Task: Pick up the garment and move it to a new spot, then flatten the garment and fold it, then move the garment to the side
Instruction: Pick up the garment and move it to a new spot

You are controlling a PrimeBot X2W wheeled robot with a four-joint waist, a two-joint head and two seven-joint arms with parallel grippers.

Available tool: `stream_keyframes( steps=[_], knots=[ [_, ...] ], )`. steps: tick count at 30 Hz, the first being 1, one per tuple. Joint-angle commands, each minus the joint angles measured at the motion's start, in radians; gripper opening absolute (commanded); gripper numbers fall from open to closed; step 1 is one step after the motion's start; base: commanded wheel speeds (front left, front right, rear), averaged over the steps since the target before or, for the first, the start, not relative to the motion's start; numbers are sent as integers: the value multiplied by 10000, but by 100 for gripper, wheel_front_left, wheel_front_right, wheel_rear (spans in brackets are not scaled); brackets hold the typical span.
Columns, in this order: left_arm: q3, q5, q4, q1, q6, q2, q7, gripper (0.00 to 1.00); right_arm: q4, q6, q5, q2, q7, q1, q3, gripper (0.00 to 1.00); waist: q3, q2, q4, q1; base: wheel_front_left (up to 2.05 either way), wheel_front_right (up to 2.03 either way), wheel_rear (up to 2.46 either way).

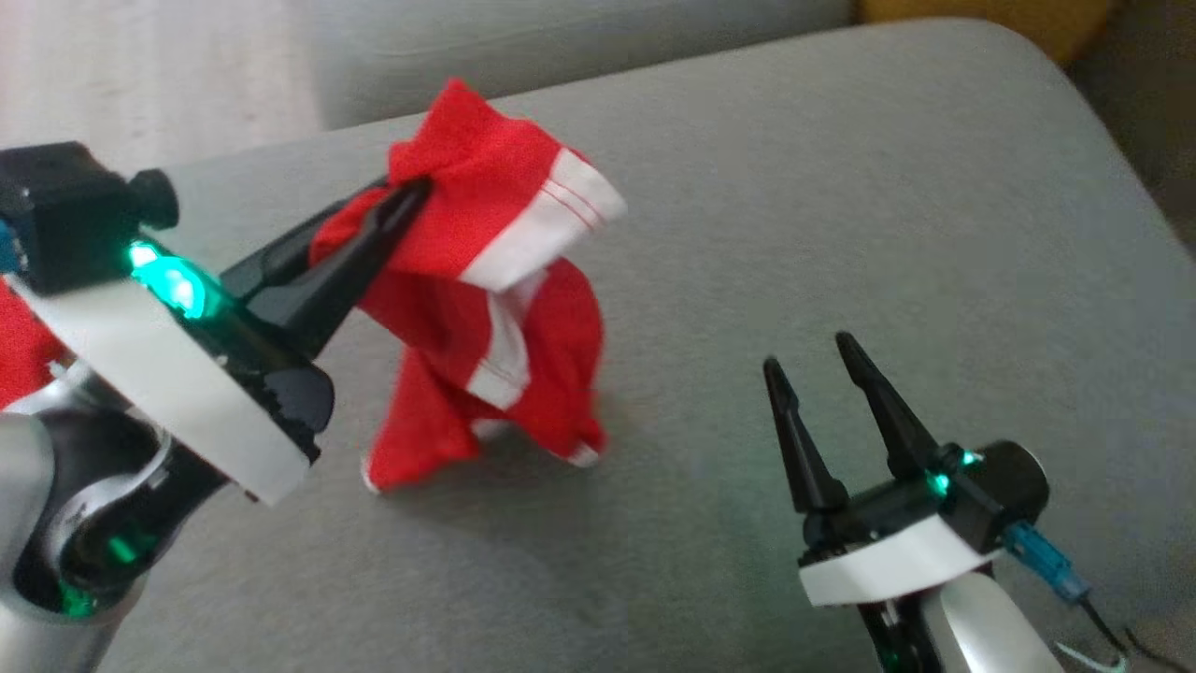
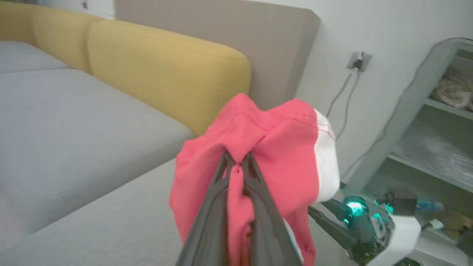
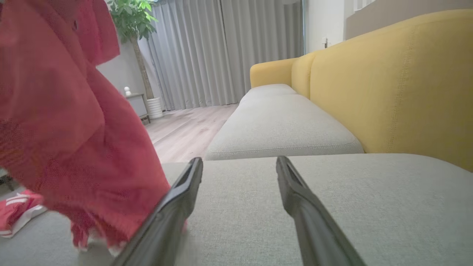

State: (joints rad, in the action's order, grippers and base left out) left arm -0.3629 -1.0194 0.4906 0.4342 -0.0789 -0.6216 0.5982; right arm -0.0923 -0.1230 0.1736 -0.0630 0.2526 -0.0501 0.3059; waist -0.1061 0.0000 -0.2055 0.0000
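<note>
Left gripper fingers are pinched narrow on a top fold of the red knit garment with white trim bands. It hangs bunched beyond the fingertips, its lower hem touching the grey fabric sofa cushion. Right gripper fingers are wide and hold nothing, with the garment to their left. Risk: the pinch holds only a small fold, so the cloth may slip out or the hem may snag and crumple.
</note>
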Motion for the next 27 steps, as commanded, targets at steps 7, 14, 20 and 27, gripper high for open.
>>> stream_keyframes(
  steps=[7,14,20,27],
  knots=[
    [42,-154,-830,1603,215,-336,889,0,575,-77,615,123,92,-899,626,100,-920,0,-2151,0,0,0,0],
    [-1149,1006,-4511,2288,258,991,279,0,678,-77,1214,126,92,-1234,990,100,-1530,0,-3329,0,0,0,0],
    [-1411,2429,-7797,3155,273,1821,-1721,4,862,-77,1501,126,92,-1330,881,100,-1989,0,-3564,0,0,0,0],
    [-1455,3576,-10181,3461,465,2234,-4437,100,767,-77,1415,127,92,-1263,874,100,-1868,0,-3490,0,0,0,0]
  ],
)
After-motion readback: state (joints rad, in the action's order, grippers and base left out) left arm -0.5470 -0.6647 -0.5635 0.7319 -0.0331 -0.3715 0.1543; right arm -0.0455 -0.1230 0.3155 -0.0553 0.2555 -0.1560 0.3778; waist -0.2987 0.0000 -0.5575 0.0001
